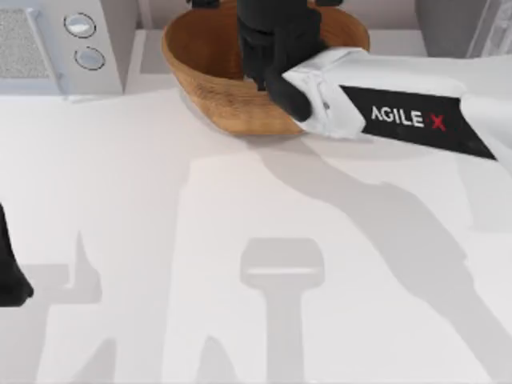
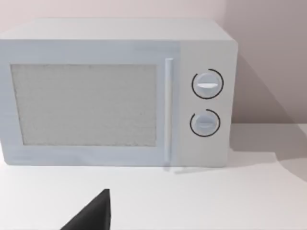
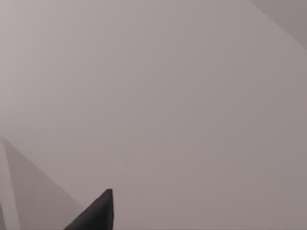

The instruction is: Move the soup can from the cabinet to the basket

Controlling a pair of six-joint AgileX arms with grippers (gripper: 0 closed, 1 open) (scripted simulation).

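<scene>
The brown wicker basket [image 1: 210, 74] stands at the back of the table, in the middle. My right arm reaches in from the right, and its black gripper [image 1: 264, 52] hangs over the basket's inside, covering much of it. The soup can is hidden from me. My left gripper [image 1: 10, 276] is parked at the table's left edge, near the front. The right wrist view faces a bare grey wall.
A white microwave [image 2: 115, 96] with two round knobs [image 1: 84, 40] stands at the back left, beside the basket. A grey cabinet front [image 1: 460, 24] shows at the back right corner. The arms cast shadows across the white tabletop [image 1: 160, 200].
</scene>
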